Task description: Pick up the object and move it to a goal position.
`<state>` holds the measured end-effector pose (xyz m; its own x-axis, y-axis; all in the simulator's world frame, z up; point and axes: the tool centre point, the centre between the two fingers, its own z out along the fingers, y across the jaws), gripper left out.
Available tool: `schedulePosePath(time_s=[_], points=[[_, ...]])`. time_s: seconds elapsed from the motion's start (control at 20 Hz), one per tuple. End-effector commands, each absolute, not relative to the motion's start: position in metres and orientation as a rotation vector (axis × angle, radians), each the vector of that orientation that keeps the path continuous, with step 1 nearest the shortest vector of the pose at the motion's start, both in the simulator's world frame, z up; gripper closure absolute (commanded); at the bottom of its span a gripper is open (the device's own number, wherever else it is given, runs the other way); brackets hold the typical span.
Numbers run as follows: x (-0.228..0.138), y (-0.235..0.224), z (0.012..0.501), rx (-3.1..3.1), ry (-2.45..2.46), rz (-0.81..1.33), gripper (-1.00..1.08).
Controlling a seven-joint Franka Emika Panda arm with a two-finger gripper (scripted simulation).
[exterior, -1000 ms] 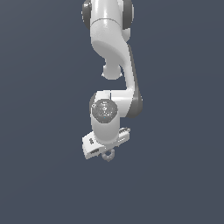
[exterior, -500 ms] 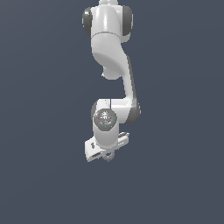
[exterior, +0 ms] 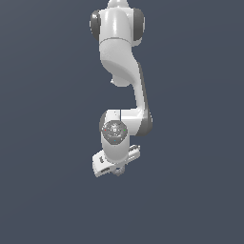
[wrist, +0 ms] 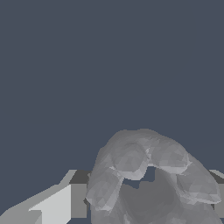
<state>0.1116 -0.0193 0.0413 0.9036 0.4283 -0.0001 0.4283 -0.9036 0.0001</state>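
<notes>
Ring (wrist: pixel 148 175), grey and bumpy-toothed with a central hole, sits clamped between the fingers (wrist: pixel 57 203) of the gripper (exterior: pixel 117 171), which hangs at six o'clock below the white arm (exterior: pixel 121 62) over plain dark ground.

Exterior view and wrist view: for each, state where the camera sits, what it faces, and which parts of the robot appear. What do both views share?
Exterior view: off the arm, facing the white arm against a plain dark background; the gripper is at its lower end.
Wrist view: on the wrist, looking past a finger at the grey gear-like ring, close up.
Shared: gripper and dark background; the ring is hardly discernible in the exterior view.
</notes>
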Motion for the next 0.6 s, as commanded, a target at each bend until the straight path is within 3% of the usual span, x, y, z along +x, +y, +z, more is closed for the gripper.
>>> schedulePosePath(time_s=[0.0, 0.55], points=[[0.1117, -0.0192, 0.0414, 3.065, 0.690, 0.000, 1.08], [0.1096, -0.0205, 0.0462, 3.065, 0.690, 0.000, 1.08]])
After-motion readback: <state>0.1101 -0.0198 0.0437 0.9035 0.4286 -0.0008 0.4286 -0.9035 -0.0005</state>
